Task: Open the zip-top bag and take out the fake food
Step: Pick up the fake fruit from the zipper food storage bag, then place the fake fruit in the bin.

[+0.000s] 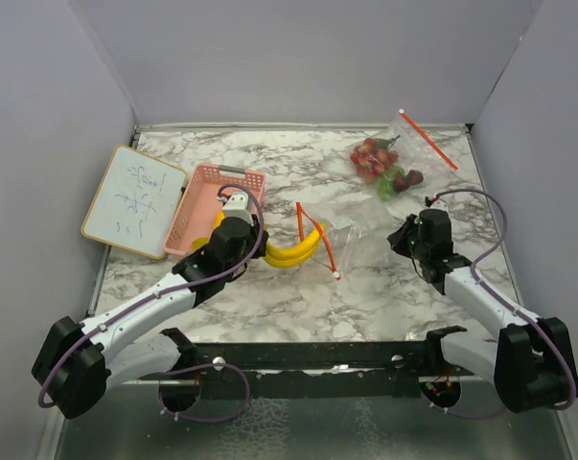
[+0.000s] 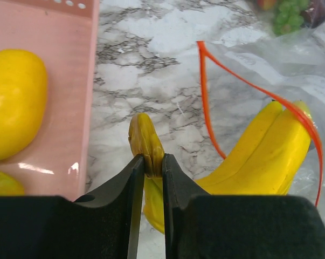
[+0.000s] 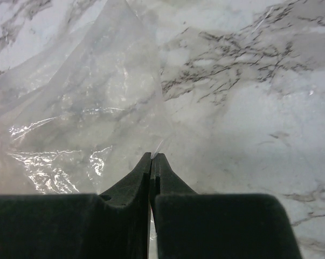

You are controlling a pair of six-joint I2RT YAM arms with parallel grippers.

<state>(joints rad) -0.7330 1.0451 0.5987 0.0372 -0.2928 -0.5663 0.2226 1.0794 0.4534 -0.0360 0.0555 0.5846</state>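
Observation:
A yellow toy banana bunch (image 1: 293, 251) lies half inside a clear zip-top bag (image 1: 351, 240) with an orange zip (image 1: 327, 244) at the table's middle. My left gripper (image 1: 260, 247) is shut on the banana's stem (image 2: 146, 143). The banana's body (image 2: 259, 156) still reaches through the bag's open mouth (image 2: 232, 81). My right gripper (image 1: 397, 238) is shut on the thin edge of the clear bag (image 3: 87, 108), at its right end. My right fingertips (image 3: 151, 157) pinch the film. A yellow lemon (image 2: 14, 102) lies in the pink basket (image 2: 60, 81).
The pink basket (image 1: 195, 206) stands just left of my left gripper. A small whiteboard (image 1: 130, 201) lies at the far left. A second zip-top bag (image 1: 418, 134) with strawberries, green grapes (image 2: 289, 16) and dark pieces lies at the back right. Grey walls enclose the table.

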